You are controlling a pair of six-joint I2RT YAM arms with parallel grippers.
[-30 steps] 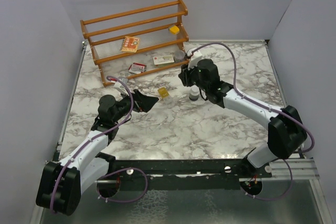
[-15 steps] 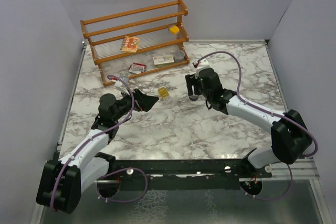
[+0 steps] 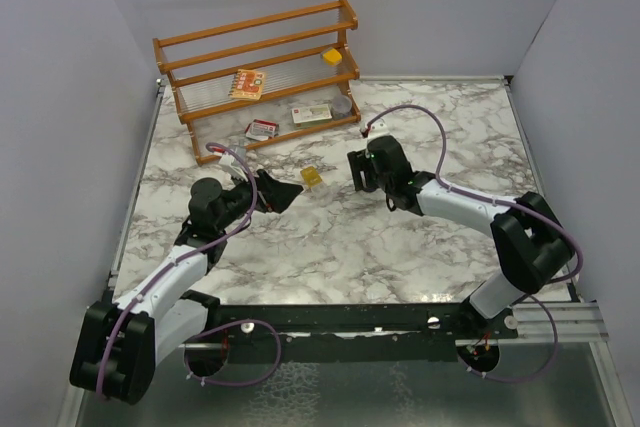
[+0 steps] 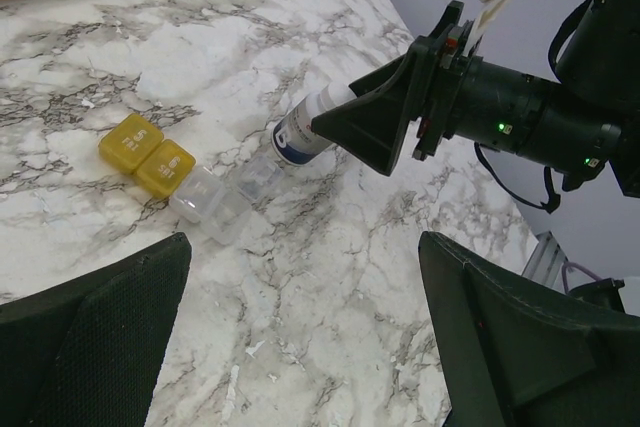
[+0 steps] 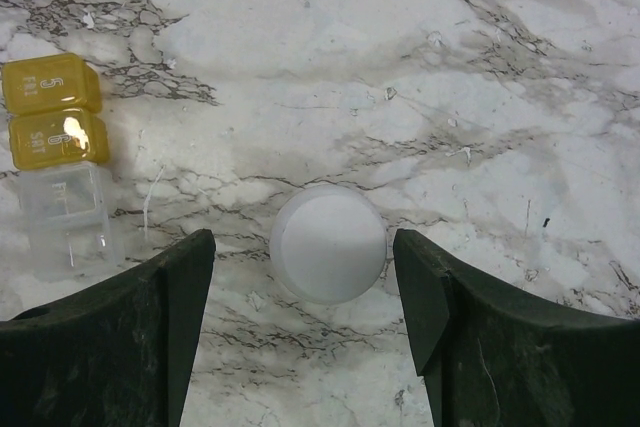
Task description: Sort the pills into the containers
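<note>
The marble bench [image 3: 330, 237] is smooth and hard, so anything knocked over here would likely slide or roll. The wooden rack [image 3: 255, 47] stands at the far edge, well apart from the work.

The right pincer [image 5: 302, 234] points down at a slant with its fingers spread, straddling the white-topped pill bottle [image 5: 328, 243] without gripping it. The bottle stands near the middle of the bench, but it is not centred in the gap: its cap lies almost against one finger, with clear marble between it and the other. If the fingers close from here, the near one will probably meet the cap first and shove or tip the narrow bottle before the far one arrives.

The left pincer [image 4: 305, 239] hangs released and empty, aimed at the same patch, so the two arms risk crowding each other.

Just beside the bottle lies a strip of pill cells [image 4: 165, 169], two yellow and two clear. A toppling bottle could strike them; whether they hold pills I cannot tell
</note>
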